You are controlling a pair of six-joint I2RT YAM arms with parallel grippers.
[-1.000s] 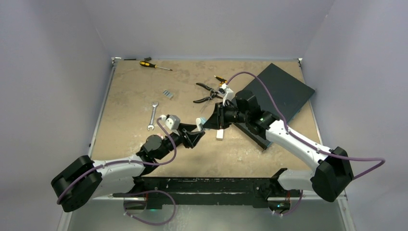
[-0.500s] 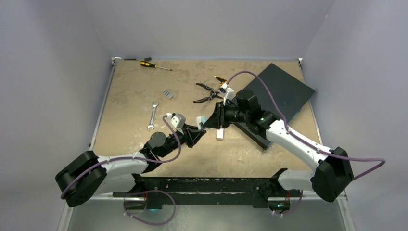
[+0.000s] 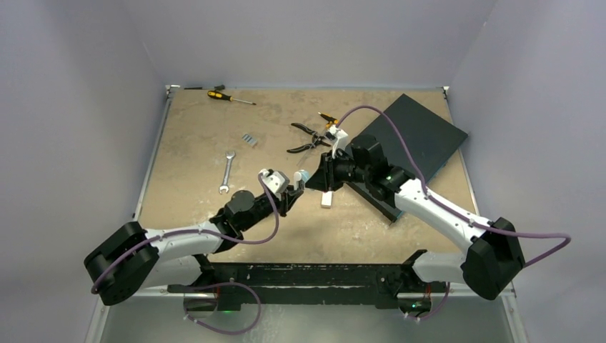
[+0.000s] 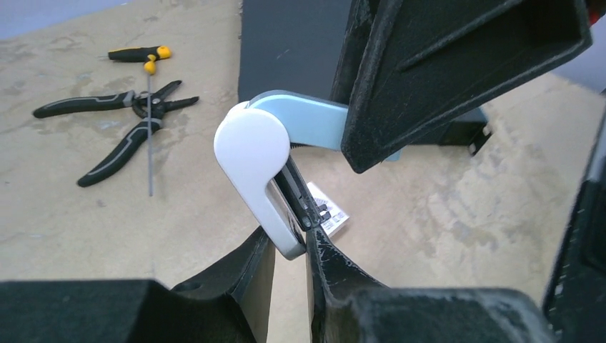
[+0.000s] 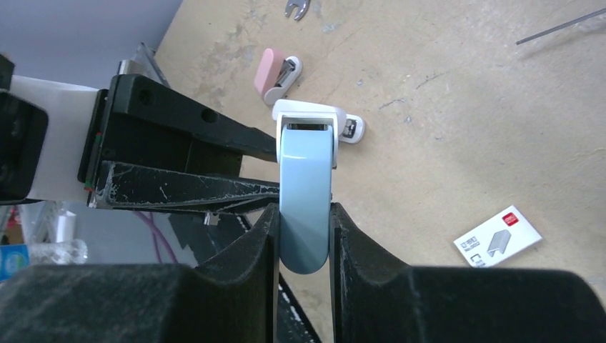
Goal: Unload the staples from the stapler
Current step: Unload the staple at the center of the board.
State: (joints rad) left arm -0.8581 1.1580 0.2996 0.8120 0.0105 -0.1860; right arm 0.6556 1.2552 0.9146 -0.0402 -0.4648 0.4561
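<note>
A light-blue and white stapler [image 3: 303, 176] hangs above the table's middle. My right gripper [image 5: 304, 236] is shut on its blue top arm [image 5: 305, 186]. The stapler stands opened out, and its white lower arm [image 4: 251, 153] points down into my left gripper [image 4: 289, 251], which is shut on that arm's tip. The black staple rail [image 4: 299, 196] shows along the white arm; I cannot make out staples in it. A small strip of silvery staples [image 3: 249, 139] lies on the table at the far left.
A small white box [image 3: 326, 199] lies under the stapler. Black pliers [image 3: 307, 137], a yellow-handled screwdriver [image 3: 229, 96] and a wrench [image 3: 227, 171] lie further back and left. A black board [image 3: 421, 136] is at the right. A pink stapler [image 5: 275, 71] lies on the table.
My left gripper has moved right and forward to the stapler, and its jaws have closed on the white lower arm. The right arm has held still with the stapler.
</note>
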